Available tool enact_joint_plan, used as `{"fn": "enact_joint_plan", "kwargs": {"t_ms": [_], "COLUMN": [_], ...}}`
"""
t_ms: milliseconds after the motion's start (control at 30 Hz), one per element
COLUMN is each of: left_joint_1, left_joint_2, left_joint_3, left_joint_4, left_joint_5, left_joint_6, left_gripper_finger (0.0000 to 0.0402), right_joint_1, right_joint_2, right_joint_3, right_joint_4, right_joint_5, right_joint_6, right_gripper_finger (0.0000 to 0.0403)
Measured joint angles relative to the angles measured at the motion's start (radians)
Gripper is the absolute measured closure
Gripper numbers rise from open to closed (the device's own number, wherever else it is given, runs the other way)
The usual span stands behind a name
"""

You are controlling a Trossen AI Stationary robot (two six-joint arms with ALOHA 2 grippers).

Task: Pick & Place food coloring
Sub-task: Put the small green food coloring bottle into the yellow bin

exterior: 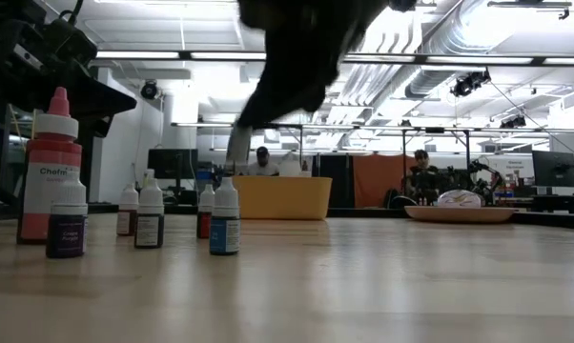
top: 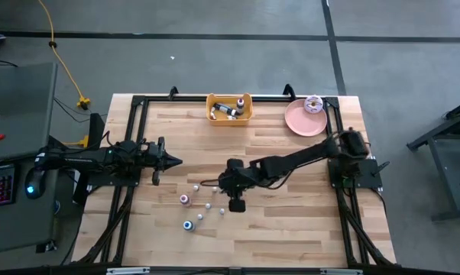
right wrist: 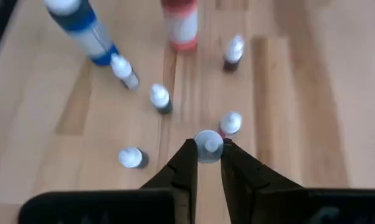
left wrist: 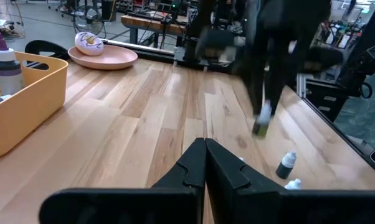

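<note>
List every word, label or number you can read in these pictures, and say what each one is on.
"Chefm": start of a brand word on the white label of the tall red-capped bottle, low view; the rest runs out of sight.
Small dark bottle in front of it: label printed, too small to read.
Other small bottles: labels unreadable.
Yellow bin, pink plate: no text visible.

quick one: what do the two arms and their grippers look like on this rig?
Both arms are dark, near black, with chunky jointed links. The left arm carries cabling along its links and ends in the left gripper, two flat, tapered black fingers. The right arm matches, and the right gripper has the same wedge-shaped black fingers. No markings visible.
</note>
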Motion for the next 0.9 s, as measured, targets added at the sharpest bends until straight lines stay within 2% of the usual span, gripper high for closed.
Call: {"fn": "enact_joint_plan", "kwargs": {"t_ms": [233, 467, 733, 900], "left_joint_1": [0.000, 0.000, 0.000, 0.000], "left_joint_2": [0.000, 0.000, 0.000, 0.000], "left_joint_3": [0.000, 0.000, 0.000, 0.000], "left_joint_4": [0.000, 0.000, 0.000, 0.000], "left_joint_5": [0.000, 0.000, -0.002, -0.002], "left_joint_6": [0.000, 0.000, 0.000, 0.000], "left_gripper_finger": [0.0401, 0.0401, 0.0401, 0.0401], "right_joint_1": [-0.040, -0.187, -0.419, -0.502], "right_joint_2": [-0.102, -0.116, -0.108, -0.082], "right_joint_3": [0.114, 0.281, 0.263, 0.218], "right_joint_4": [-0.238, -0.412, -0.402, -0.324], "right_joint_5": [0.099, 0.157, 0.182, 0.231], "right_joint_6": [0.049, 0.086, 0.206, 0.255], "right_gripper_finger": [0.0359, 0.0361, 0.0362, 0.0355]}}
